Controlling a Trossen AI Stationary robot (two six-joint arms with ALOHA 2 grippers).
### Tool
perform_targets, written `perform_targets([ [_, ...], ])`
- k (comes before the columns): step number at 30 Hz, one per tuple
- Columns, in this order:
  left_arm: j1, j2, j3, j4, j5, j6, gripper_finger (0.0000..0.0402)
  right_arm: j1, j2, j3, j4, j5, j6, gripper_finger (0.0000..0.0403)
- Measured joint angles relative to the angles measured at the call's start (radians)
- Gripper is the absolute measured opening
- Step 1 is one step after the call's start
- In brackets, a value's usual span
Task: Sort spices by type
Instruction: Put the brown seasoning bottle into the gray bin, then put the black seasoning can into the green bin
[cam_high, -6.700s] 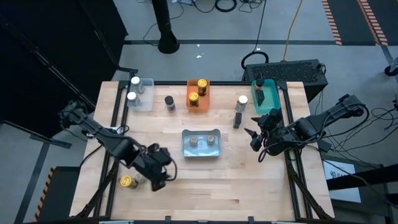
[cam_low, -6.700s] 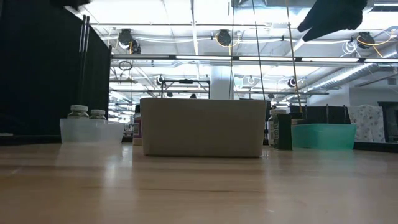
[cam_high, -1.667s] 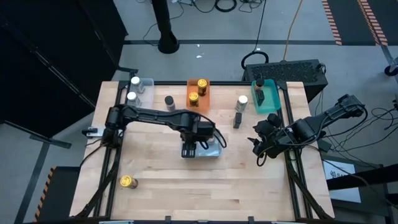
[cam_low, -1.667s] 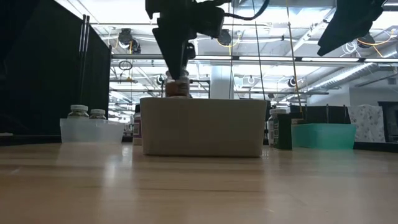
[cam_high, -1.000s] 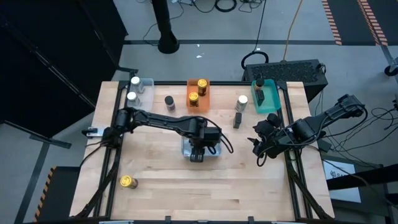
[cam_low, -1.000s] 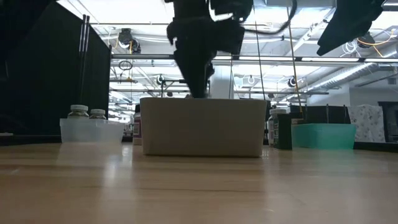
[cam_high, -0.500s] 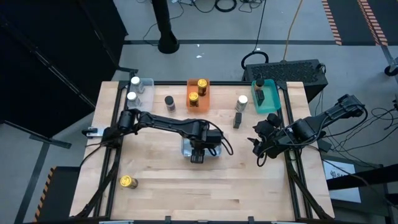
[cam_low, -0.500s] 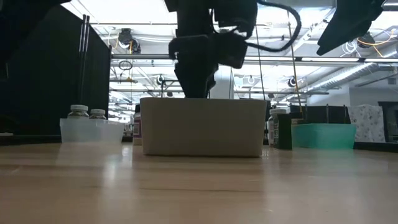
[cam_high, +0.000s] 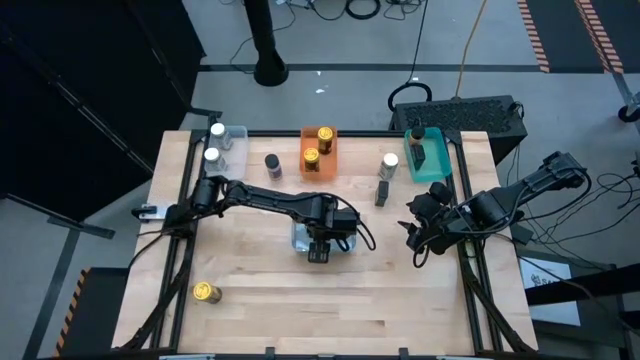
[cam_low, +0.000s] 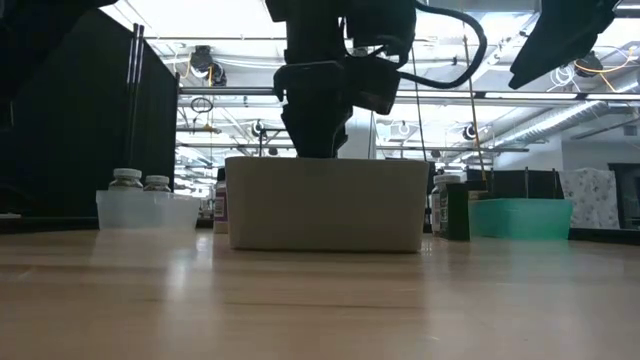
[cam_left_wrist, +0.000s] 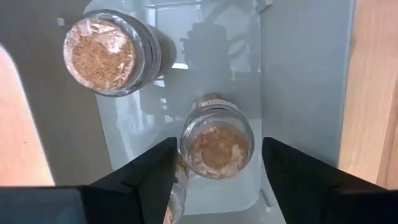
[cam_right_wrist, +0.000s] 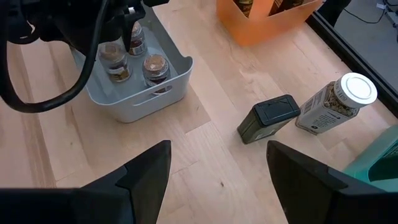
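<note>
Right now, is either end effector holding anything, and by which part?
No. The left end effector stands open around a brown-topped glass spice jar in the pale grey plastic bin, fingers clear. The right end effector is empty.

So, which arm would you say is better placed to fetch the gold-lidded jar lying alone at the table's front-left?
Left: its hand is nearer the jar; the right hand waits across the table.

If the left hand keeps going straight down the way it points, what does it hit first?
Probably the brown-lidded spice jar standing between the left hand's open fingers, then the grey bin's floor below.
</note>
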Motion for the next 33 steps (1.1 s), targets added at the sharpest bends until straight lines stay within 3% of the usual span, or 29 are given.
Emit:
perform_targets([
  [5, -0.002, -0.017, 0.011, -0.009, -0.01, 0.007, 0.0244, 0.0, 0.0, 0.0, 0.0, 0.022, 0.0, 0.0247],
  [12, -0.03, -0.145, 0.011, -0.006, -0.183, 0.017, 0.0246, -0.001, 0.0, 0.0, -0.001, 0.033, 0.067, 0.0247],
  [16, -0.07, -0.259, -0.054, 0.055, -0.276, 0.047, 0.0246, -0.004, 0.0, 0.0, -0.001, 0.053, 0.126, 0.0247],
  [28, -0.192, -0.735, -0.699, 0.647, -0.334, 0.016, 0.0247, -0.107, 0.094, 0.0, 0.015, 0.064, 0.346, 0.0247],
  [33, -0.264, -0.914, -0.879, 0.877, -0.468, 0.147, 0.0247, -0.27, 0.127, 0.0, 0.1, -0.105, 0.338, 0.0247],
])
